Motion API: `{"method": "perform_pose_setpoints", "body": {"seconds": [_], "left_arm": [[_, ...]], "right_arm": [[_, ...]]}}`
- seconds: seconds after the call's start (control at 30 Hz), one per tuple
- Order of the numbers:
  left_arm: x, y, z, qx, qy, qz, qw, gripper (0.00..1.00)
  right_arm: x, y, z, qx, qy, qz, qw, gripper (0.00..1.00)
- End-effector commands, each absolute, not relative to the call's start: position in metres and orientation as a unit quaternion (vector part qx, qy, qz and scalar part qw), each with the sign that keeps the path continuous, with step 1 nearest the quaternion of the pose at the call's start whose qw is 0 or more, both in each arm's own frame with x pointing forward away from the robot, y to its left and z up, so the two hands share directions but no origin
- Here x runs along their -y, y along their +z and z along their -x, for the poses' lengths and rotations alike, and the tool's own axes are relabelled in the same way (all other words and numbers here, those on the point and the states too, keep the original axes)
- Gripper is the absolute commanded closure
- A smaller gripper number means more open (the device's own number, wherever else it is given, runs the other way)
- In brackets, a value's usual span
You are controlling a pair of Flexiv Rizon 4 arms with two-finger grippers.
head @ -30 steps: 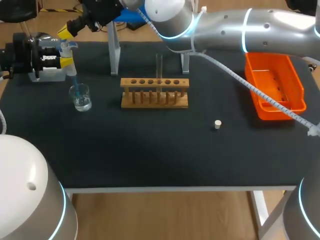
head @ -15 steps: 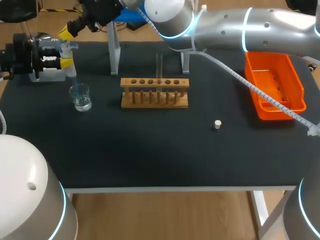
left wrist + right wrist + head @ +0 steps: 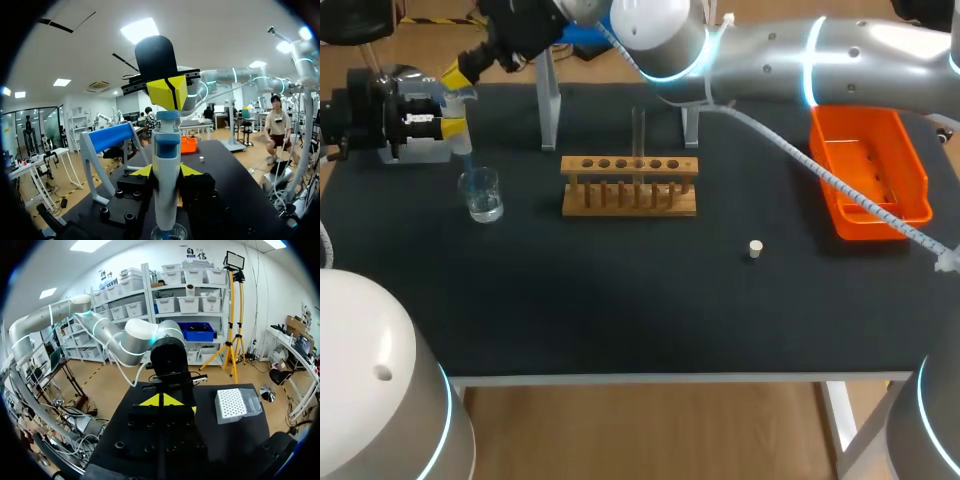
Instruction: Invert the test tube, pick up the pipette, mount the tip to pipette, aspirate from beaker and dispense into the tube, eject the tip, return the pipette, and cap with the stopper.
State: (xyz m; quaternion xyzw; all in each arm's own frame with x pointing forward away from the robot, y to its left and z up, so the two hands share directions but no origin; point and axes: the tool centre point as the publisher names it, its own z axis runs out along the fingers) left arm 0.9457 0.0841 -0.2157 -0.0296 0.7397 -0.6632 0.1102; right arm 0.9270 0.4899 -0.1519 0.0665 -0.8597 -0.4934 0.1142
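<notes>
Pipette [image 3: 457,115]: upper left of frame, clamped upright in left gripper [image 3: 448,126], tip in beaker [image 3: 481,194]. Right gripper [image 3: 456,73]: fingers closed together, set atop plunger [image 3: 167,115]. Aspiration advised: plunger released slowly, tip kept submerged.

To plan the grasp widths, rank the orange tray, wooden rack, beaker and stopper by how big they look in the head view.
1. orange tray: covers the most area
2. wooden rack: wider than the tray but slimmer, so a close second
3. beaker
4. stopper: clearly the smallest
</notes>
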Motion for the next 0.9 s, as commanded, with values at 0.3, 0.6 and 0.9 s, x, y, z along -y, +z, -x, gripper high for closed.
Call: {"method": "perform_pose_setpoints", "body": {"seconds": [0.3,0.6,0.9], "left_arm": [[-0.085,-0.211,-0.947,-0.739,-0.664,0.028,0.109,1.0],[-0.085,-0.211,-0.947,-0.739,-0.664,0.028,0.109,1.0],[-0.085,-0.211,-0.947,-0.739,-0.664,0.028,0.109,1.0]], "right_arm": [[-0.488,-0.167,-0.928,0.865,-0.483,-0.064,0.121,1.0],[-0.486,-0.157,-0.93,0.861,-0.49,-0.066,0.117,1.0],[-0.486,-0.141,-0.926,0.854,-0.503,-0.078,0.109,1.0]]}}
